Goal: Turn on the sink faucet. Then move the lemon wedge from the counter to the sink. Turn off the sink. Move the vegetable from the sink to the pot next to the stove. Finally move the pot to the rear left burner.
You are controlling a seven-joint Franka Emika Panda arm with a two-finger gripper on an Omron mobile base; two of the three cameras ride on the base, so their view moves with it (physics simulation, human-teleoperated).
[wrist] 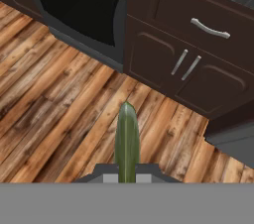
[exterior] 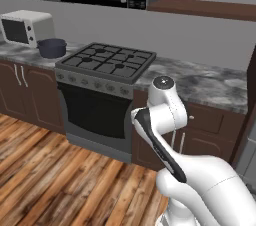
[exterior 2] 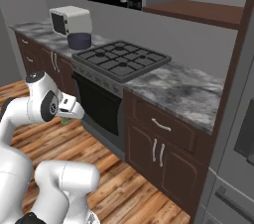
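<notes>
The gripper point(wrist: 127, 176) is clamped on a green vegetable point(wrist: 127, 141) — held low above the wooden floor point(wrist: 59, 114), before the stove point(exterior: 107, 62). The pot point(exterior: 52, 47) stands on the counter point(exterior: 210, 82), left of the stove.

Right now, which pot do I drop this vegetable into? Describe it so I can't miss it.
Find the black stove set in the marbled counter. On the counter just left of it, in front of the white toaster oven, stands the pot. It is round, dark blue-grey and open-topped, the only vessel there.
</notes>
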